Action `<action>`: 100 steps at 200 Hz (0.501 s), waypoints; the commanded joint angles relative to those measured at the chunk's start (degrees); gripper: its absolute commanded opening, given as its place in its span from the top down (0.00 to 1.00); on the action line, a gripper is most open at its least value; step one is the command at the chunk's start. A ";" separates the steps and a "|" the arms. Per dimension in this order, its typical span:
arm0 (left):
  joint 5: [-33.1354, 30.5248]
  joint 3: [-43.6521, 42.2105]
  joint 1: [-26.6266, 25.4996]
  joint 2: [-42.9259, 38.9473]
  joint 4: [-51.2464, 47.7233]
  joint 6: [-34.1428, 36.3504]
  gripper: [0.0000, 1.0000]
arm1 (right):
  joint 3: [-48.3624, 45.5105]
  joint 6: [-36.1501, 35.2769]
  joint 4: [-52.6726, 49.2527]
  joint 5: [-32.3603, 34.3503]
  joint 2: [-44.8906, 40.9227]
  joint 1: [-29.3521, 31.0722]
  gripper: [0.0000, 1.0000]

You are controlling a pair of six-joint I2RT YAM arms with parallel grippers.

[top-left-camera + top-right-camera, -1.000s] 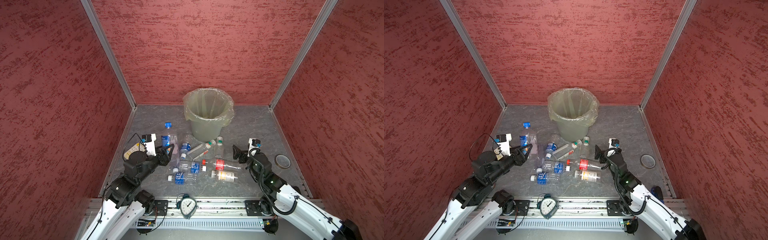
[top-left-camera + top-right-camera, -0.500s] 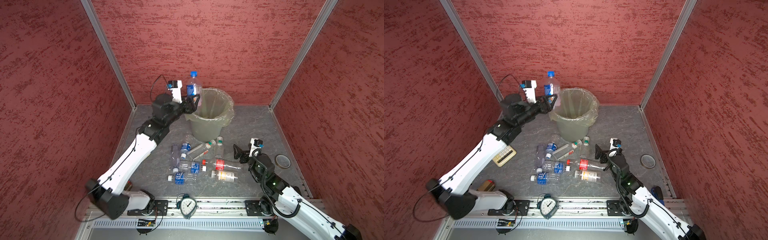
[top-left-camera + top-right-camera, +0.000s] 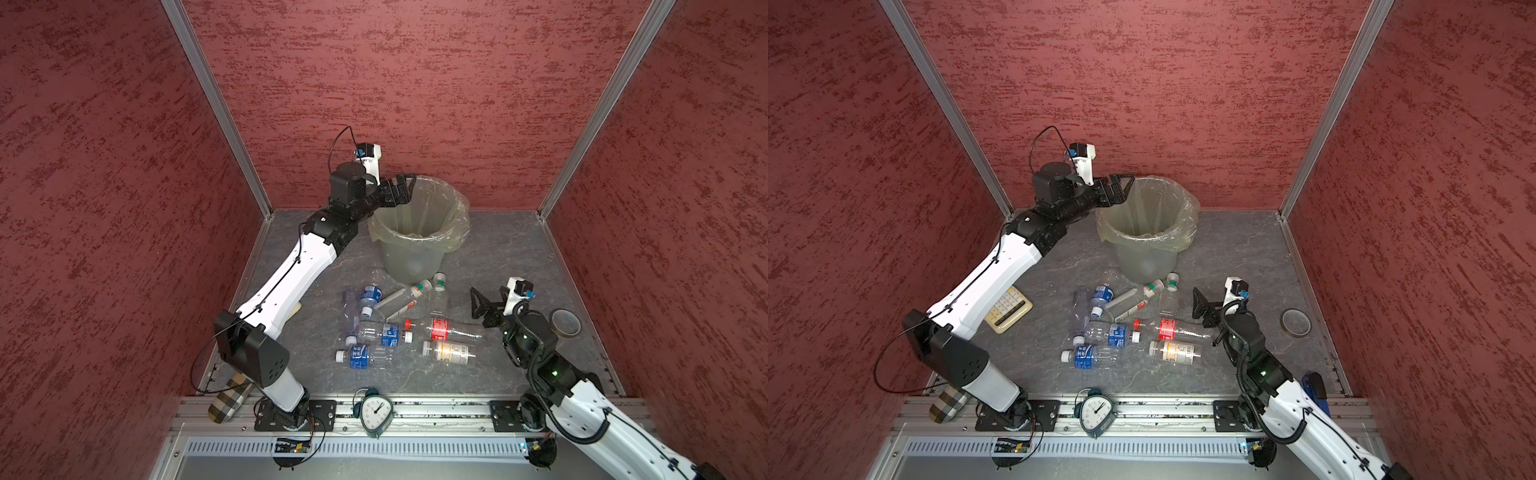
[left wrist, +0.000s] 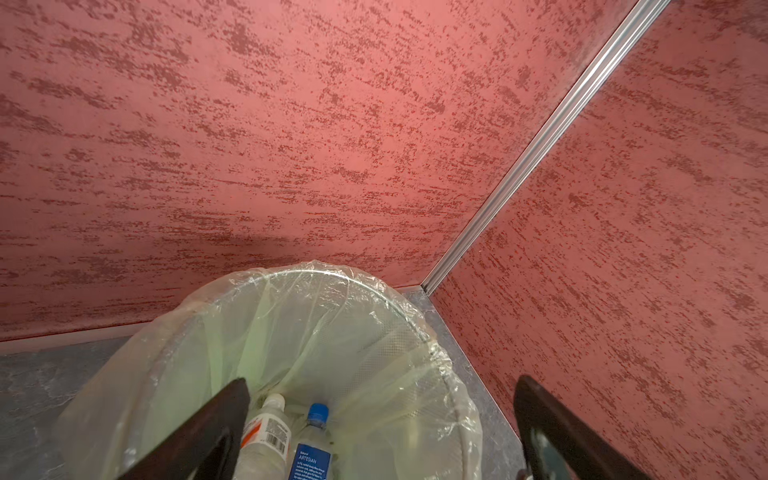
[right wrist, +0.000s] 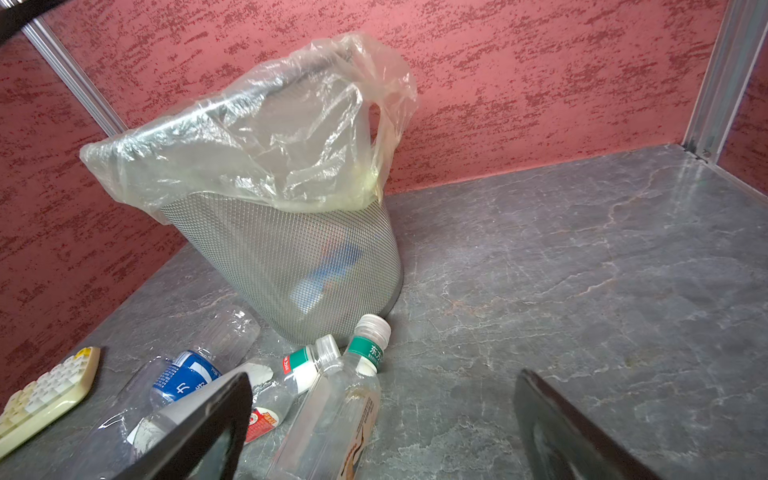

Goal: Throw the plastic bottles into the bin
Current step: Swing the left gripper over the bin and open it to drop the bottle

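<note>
**Ana:** Which fingers are nearer the bottles (image 3: 386,332)?

**Ben:** The right fingers (image 3: 477,305). They are near the pile, well above the worktop (image 3: 519,257). They are spread wide and hold nothing.

**Ana:** And the left fingers (image 3: 405,189)?

**Ben:** They are up over the edge of the bin (image 3: 411,259), well away from the pile. They are wide apart too, with nothing in them. Two bottles lie down inside the bin (image 4: 309,446).

**Ana:** Which one comes next, do you think?

**Ben:** Maybe the bottle with the green neck (image 5: 332,415). It lies on its side right in front of the right fingers. Its long way runs away from them, with the cap end by the foot of the bin.

**Ana:** So the fingers can squeeze its sides?

**Ben:** I think so. But it sits nearer one finger than the middle of the gap, so they need to slide over a bit first.
</note>
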 commanded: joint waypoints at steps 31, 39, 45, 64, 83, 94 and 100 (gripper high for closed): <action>-0.17 -9.54 0.29 -10.14 0.75 2.09 0.01 | 1.21 0.50 0.41 -2.16 2.58 0.01 0.02; -0.43 -11.14 0.31 -11.55 0.62 2.27 0.01 | 1.22 0.53 0.57 -2.16 2.87 -0.03 0.02; -0.62 -12.38 0.32 -12.70 0.41 2.51 0.01 | 1.20 0.51 0.59 -2.01 3.11 0.02 0.02; -1.56 -16.62 0.56 -16.40 0.15 3.25 0.01 | 1.21 0.52 0.86 -1.71 3.87 0.01 0.02; -1.74 -21.58 0.77 -20.49 0.20 3.52 0.01 | 1.24 0.51 1.19 -1.87 4.51 -0.01 0.02; -2.09 -24.54 0.88 -22.70 0.23 3.36 0.01 | 1.19 0.50 1.51 -1.97 4.88 0.01 0.02; -2.26 -26.15 0.88 -23.80 0.18 3.22 0.01 | 1.14 0.55 1.71 -2.01 5.26 0.00 0.01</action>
